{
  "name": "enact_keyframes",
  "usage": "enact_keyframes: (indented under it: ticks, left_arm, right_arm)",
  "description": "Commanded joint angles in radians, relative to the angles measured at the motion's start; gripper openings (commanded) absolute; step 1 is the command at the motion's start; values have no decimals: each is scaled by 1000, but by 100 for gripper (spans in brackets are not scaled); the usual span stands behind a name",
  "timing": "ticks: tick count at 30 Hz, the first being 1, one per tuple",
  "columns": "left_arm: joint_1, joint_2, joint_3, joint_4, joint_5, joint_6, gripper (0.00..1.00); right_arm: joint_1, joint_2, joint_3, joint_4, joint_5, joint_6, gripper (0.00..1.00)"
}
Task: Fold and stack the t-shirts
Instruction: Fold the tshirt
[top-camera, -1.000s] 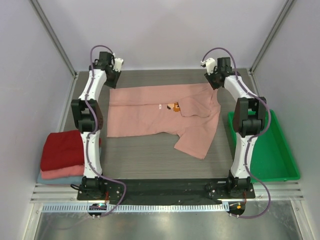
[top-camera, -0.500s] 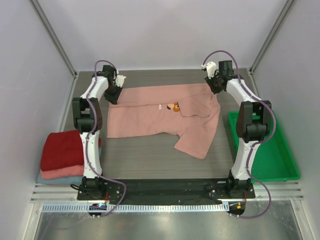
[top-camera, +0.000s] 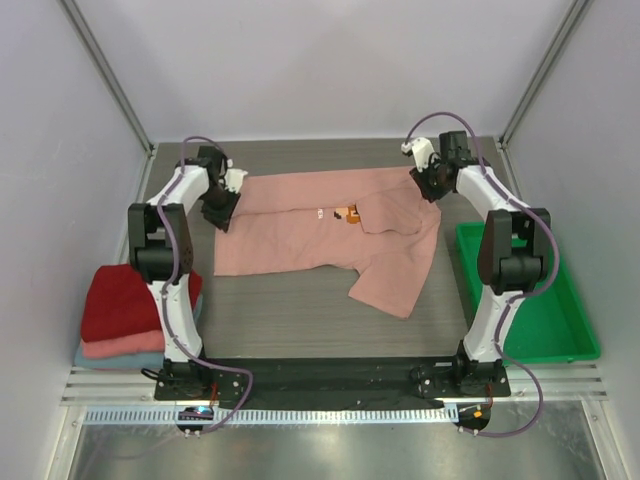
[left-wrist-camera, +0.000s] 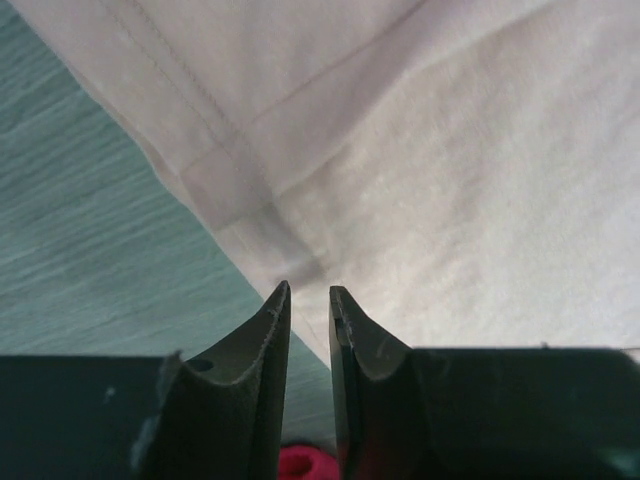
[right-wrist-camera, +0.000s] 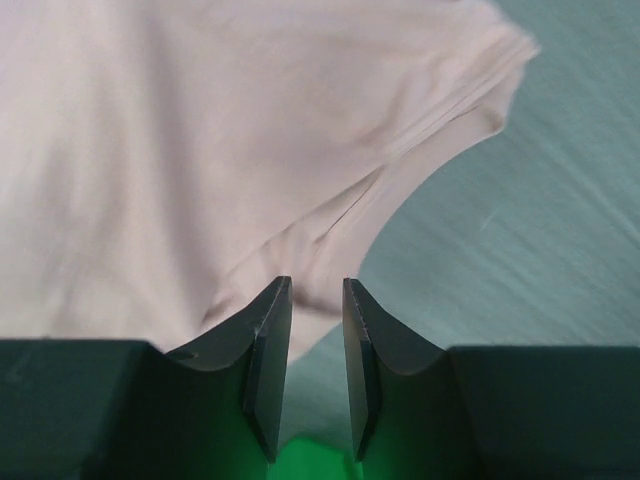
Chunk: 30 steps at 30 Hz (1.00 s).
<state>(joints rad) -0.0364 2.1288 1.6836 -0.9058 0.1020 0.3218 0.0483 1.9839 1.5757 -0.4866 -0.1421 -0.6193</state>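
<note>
The dusty-pink t-shirt lies spread on the table with its small chest print facing up and one sleeve folded towards the front right. My left gripper is low over its left edge. In the left wrist view the jaws stand slightly apart and empty at the hem corner. My right gripper is at the shirt's far right corner. Its jaws are slightly apart and empty over the sleeve edge. Folded dark red, salmon-pink and light-blue tees are stacked at the front left.
A green plastic tray stands at the right edge of the table. Grey walls close the table in on the left, back and right. The arm bases and a black rail run along the near edge.
Both grippers have moved towards the near side over the pink shirt's far corners. The left has moved further towards the near side. The shirt has not moved.
</note>
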Motion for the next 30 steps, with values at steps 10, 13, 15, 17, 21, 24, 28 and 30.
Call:
enact_keyframes:
  ticks: [10,13,15,17,21,24,28,30]
  left_arm:
    - [4,-302,-137,-18,54,-13,29]
    - [3,-294,-153,-18,71,-33,30]
    - [1,-296,-168,-19,68,-32,31]
    - [1,-300,-177,-19,55,-14,34]
    - [1,-319,-199,-18,48,-3,34]
    - [3,-326,-211,-15,54,-7,34]
    - [1,-333,-236,-5,56,-16,34]
    - [1,-334,-245,4,56,-20,34]
  right_arm:
    - [134,-675,-664,-254,-272,-489,35]
    - [209,-814,-798,-219,-260,-542,36]
    - [245,-868,-882,-214,-264,-583,37]
    - [292,-940,-965,-196,-263,-652,40]
    - [335,-991,-1049,-161,-257,-701,43]
    - [347,-967,-1048,-158,-257,-691,44]
    - [351,-919,-1020,-150,-255,-682,45]
    - [354,-893,-1017,-138,-254,-683,46]
